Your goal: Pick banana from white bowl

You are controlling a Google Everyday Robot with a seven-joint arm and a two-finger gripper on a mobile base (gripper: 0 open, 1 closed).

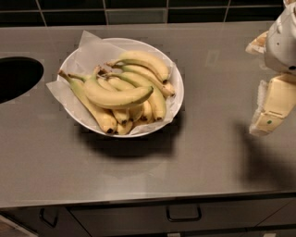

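Hanging at the right edge of the view, well apart from the bowl, the gripper (257, 87) sits above the grey counter (208, 157) and casts a dark shadow on it below and to the right. Two cream fingers show, one (272, 107) pointing down and left below the white wrist housing, the other peeking out higher up beside that housing; they stand wide apart and nothing is between them. The white bowl (179, 95) rests on the counter left of centre, lined with crinkled white paper (89, 47) whose corners stick out past the rim at the upper left and left. Bananas fill it in a loose heap. The banana (118, 96), plump and curved, lies on top of the heap across its front, its green-tinged stem up at the left and its greenish end toward the right, with slimmer bananas (143, 62) behind and under it, their brown tips pointing to the bowl's near and right rim. A dark round opening (16, 76) is cut into the counter at the far left. Dark tiles (138, 11) run along the back, and a drawer handle (183, 214) shows below the counter's front edge.
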